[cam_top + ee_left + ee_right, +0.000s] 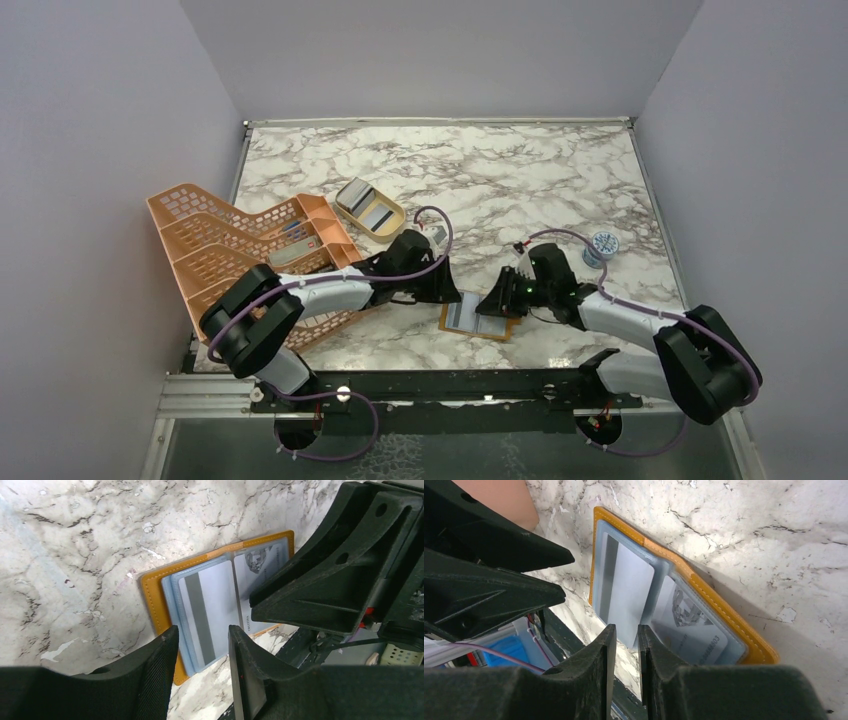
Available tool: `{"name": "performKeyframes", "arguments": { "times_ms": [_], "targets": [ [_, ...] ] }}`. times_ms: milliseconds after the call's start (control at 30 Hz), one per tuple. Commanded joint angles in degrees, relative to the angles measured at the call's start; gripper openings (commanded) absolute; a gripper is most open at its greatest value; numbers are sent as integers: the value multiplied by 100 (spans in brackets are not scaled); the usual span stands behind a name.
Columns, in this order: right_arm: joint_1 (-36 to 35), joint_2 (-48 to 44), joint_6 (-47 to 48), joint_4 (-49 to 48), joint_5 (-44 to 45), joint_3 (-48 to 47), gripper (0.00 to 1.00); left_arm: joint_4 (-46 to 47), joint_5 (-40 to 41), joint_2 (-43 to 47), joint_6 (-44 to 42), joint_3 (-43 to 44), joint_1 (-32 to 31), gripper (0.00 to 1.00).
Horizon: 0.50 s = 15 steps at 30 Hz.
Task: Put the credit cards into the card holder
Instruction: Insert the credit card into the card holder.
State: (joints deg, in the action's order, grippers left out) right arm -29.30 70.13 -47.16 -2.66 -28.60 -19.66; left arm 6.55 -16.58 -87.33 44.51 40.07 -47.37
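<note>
The card holder (490, 328) lies open on the marble near the front edge, its mustard-orange rim (154, 602) framing pale blue pockets (659, 580). A grey credit card with a dark stripe (207, 612) (626, 587) sits inside the left pocket, within the near edge. A second card with a diamond print (684, 622) (260, 560) lies in the other pocket. My left gripper (202, 635) (448, 293) is open at the holder's left side, with nothing between its fingers. My right gripper (626, 632) (493, 303) has a narrow gap, with the striped card's corner just beyond its tips.
A tan oval dish (352, 218) behind the left arm holds more cards. A big peach lattice rack (215, 250) lies at the left. A small round blue-white object (602, 245) stands at the right. The table's front rail (450, 385) runs just below the holder.
</note>
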Motion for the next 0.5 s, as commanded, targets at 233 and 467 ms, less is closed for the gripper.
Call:
{"name": "performKeyframes", "arguments": {
  "times_ms": [233, 467],
  "targets": [
    [-33, -881, 118, 744, 756, -209, 23, 1000, -800, -75, 326, -211, 9, 40],
    [-47, -887, -90, 720, 655, -204, 21, 1037, -652, -98, 293, -250, 49, 45]
  ]
}}
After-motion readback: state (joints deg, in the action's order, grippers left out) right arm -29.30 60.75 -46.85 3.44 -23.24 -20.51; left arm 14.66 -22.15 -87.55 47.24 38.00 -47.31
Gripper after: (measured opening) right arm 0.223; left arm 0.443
